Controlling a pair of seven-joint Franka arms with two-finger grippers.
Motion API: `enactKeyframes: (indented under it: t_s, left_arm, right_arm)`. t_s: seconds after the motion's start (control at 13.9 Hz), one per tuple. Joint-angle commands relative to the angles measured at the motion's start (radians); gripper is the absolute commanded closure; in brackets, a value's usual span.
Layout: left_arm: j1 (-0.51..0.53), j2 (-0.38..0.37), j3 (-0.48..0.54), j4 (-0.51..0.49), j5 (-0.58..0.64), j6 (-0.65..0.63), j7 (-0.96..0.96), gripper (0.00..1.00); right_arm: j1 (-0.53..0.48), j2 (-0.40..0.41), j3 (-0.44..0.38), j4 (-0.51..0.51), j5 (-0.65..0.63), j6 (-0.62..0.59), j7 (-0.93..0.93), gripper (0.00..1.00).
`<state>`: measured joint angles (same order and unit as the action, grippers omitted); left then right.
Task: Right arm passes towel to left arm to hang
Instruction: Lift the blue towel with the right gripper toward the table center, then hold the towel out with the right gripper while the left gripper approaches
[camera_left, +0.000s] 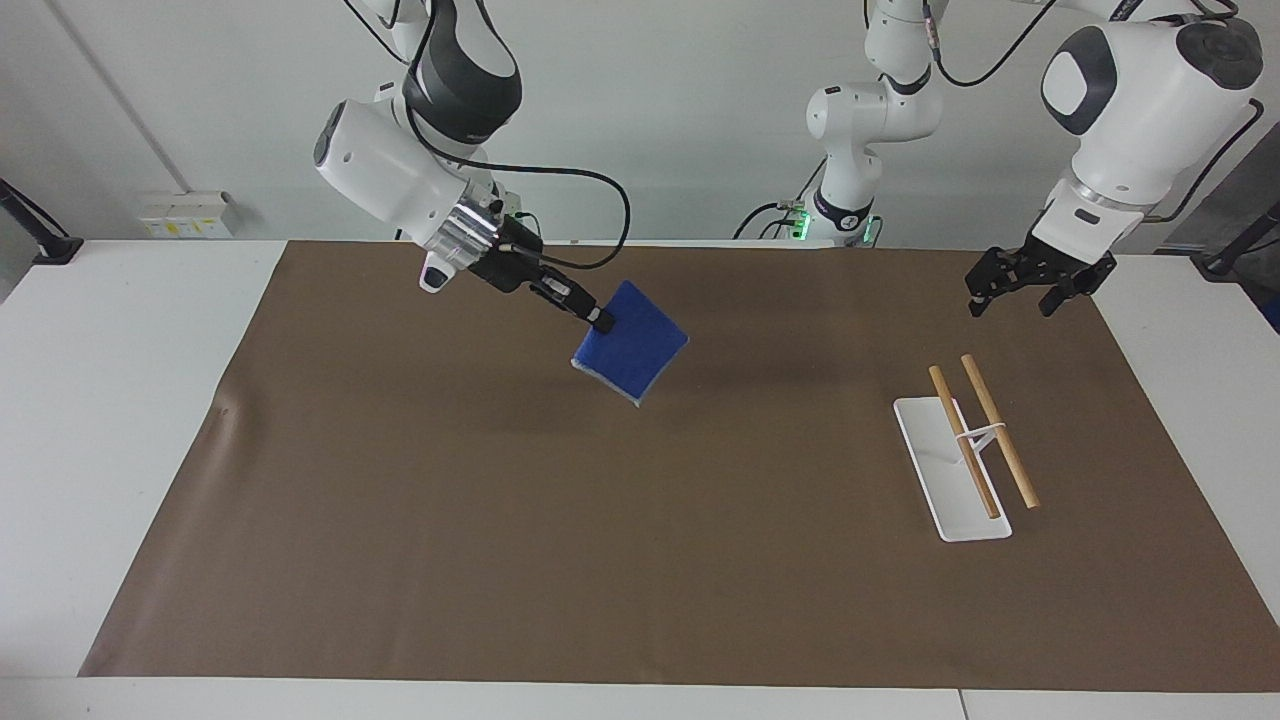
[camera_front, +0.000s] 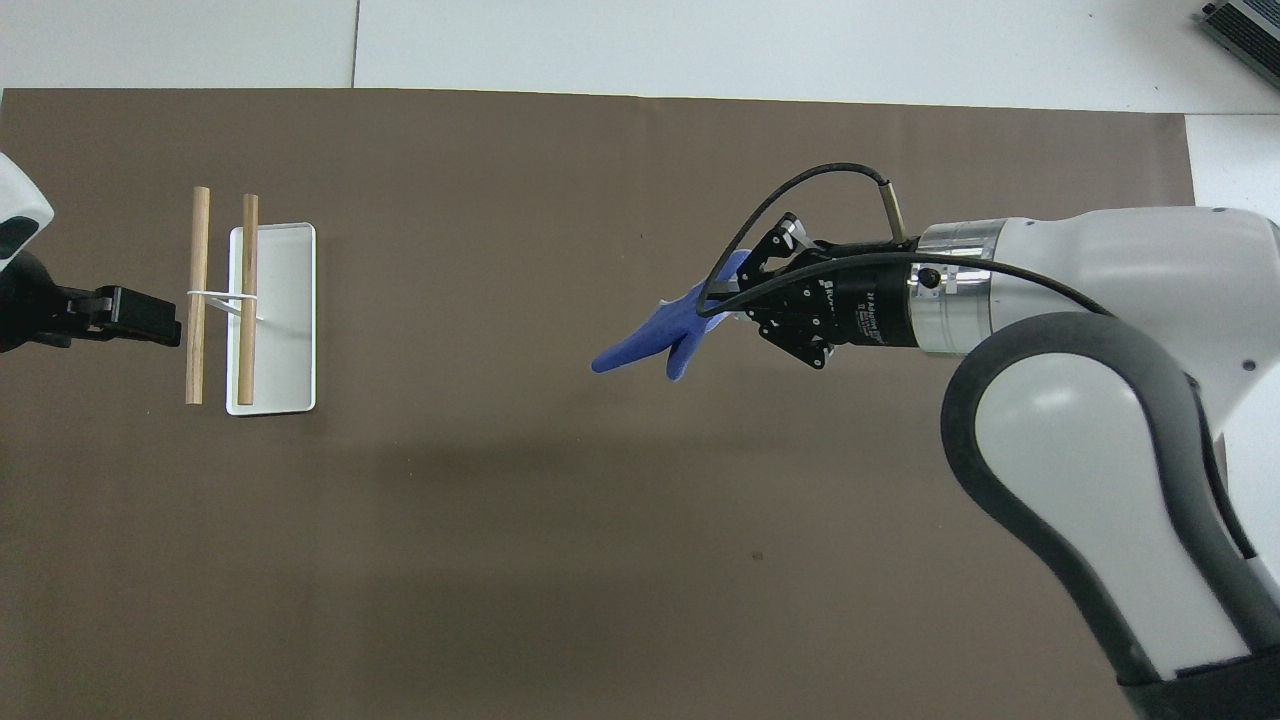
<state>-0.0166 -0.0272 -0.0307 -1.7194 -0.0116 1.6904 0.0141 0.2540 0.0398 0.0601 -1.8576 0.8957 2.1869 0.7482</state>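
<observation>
My right gripper (camera_left: 598, 320) is shut on one corner of the blue towel (camera_left: 632, 355) and holds it up in the air over the middle of the brown mat; the towel hangs folded and tilted below the fingers. In the overhead view the towel (camera_front: 655, 335) sticks out from the right gripper (camera_front: 728, 298) toward the left arm's end. My left gripper (camera_left: 1020, 290) hangs open and empty in the air over the mat's edge at the left arm's end, beside the rack; it shows in the overhead view (camera_front: 150, 318) too.
A white tray (camera_left: 940, 470) with two wooden bars (camera_left: 985, 432) on a thin white stand sits on the brown mat (camera_left: 640, 560) at the left arm's end. It also shows in the overhead view (camera_front: 285, 330).
</observation>
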Motion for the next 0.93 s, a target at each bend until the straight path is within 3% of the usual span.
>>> enactKeyframes:
  t_s: [0.0,0.14,0.29,0.58,0.86]
  left_arm:
    - [-0.017,-0.031,0.008,-0.011,0.016,-0.002,-0.009,0.00]
    - [-0.019,-0.040,0.005,-0.026,0.016,0.003,-0.104,0.00]
    - [-0.026,-0.049,-0.001,-0.043,0.010,0.032,-0.416,0.00]
    - [-0.045,-0.059,-0.073,-0.097,-0.135,0.204,-0.892,0.00]
    - [-0.045,-0.072,-0.196,-0.157,-0.140,0.421,-1.438,0.00]
  right_arm:
    - [0.036,-0.011,0.006,-0.002,0.035,0.066,0.063,1.00]
    - [0.044,-0.014,0.006,0.018,0.112,0.074,0.095,1.00]
    - [0.044,-0.017,0.006,0.040,0.152,0.076,0.138,1.00]
    - [0.051,-0.014,0.007,0.046,0.213,0.169,0.264,1.00]
    - [0.090,-0.003,0.015,0.043,0.215,0.264,0.367,1.00]
